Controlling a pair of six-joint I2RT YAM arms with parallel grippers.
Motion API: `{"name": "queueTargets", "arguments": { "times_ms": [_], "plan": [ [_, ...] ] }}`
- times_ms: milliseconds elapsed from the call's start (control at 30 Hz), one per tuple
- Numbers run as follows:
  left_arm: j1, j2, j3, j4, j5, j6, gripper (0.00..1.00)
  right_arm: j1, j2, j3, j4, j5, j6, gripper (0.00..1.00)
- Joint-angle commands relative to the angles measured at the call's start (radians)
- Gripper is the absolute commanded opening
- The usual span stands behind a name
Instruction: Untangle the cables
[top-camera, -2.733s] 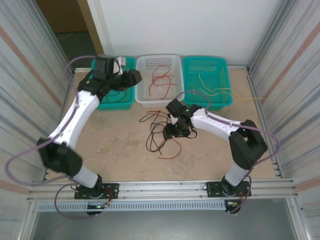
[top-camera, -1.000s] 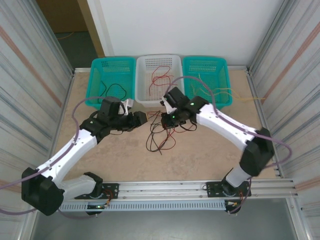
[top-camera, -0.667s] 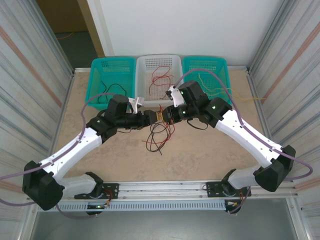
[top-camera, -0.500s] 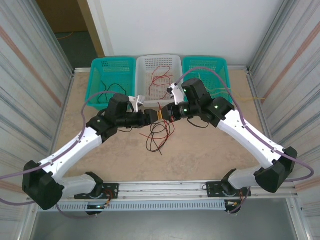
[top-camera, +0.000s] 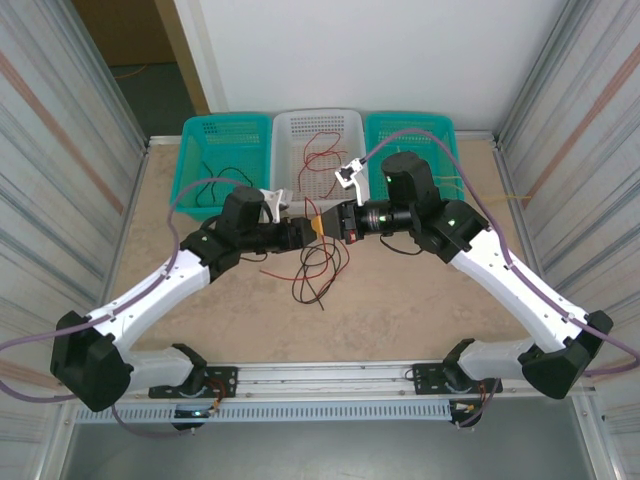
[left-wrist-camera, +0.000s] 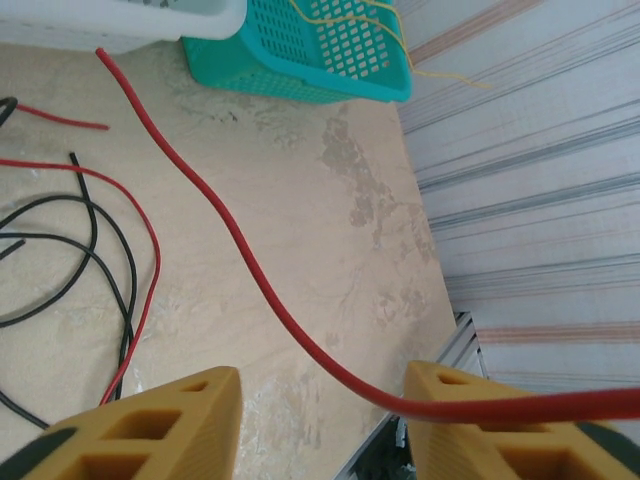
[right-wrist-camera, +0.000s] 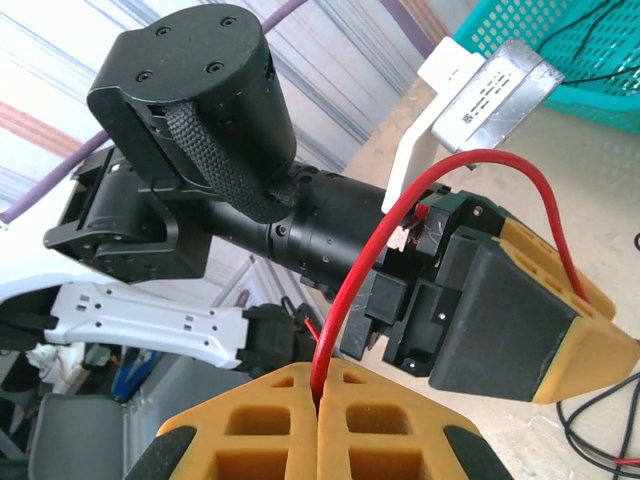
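The right pincer (right-wrist-camera: 322, 383) is pressed together on a red cable (right-wrist-camera: 347, 285); the left pincer (left-wrist-camera: 322, 400) is spread, that cable crossing one finger; loose cables (top-camera: 320, 263) lie on the surface (top-camera: 400, 315).

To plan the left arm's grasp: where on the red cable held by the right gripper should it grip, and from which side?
Probably the lifted stretch of the red cable near the right gripper, approached head-on: it runs slantwise across the gap of the open left gripper, over one finger.

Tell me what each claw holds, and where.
The right claw pinches a red cable between its fingertips, somewhere along its length. The left claw is open; the cable only lies across one finger.
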Motion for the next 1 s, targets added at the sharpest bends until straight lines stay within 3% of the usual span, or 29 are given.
{"name": "queueTargets", "arguments": {
  "times_ms": [0, 100, 267, 467, 733, 833, 967],
  "plan": [
    [0.0, 0.009, 0.049, 0.051, -0.015, 0.05, 0.4, -0.007, -0.021, -0.015, 0.027, -0.041, 0.023, 0.0],
    [0.0, 0.017, 0.063, 0.048, -0.02, 0.067, 0.34, -0.008, -0.022, -0.02, 0.031, -0.047, 0.028, 0.0],
    [0.0, 0.022, 0.088, 0.005, -0.05, 0.115, 0.38, -0.012, -0.034, -0.035, 0.051, -0.045, 0.04, 0.0],
    [0.001, 0.008, 0.081, 0.0, -0.118, 0.154, 0.35, -0.019, -0.049, -0.044, 0.084, -0.064, 0.063, 0.0],
    [0.001, -0.009, 0.093, -0.009, -0.19, 0.203, 0.07, -0.038, -0.063, -0.056, 0.09, -0.068, 0.074, 0.0],
    [0.0, -0.024, 0.097, -0.021, -0.219, 0.216, 0.0, -0.044, -0.062, -0.061, 0.073, -0.06, 0.067, 0.0],
    [0.001, -0.046, 0.113, -0.09, -0.316, 0.238, 0.0, -0.073, -0.059, -0.062, 0.036, -0.053, 0.05, 0.0]
  ]
}}
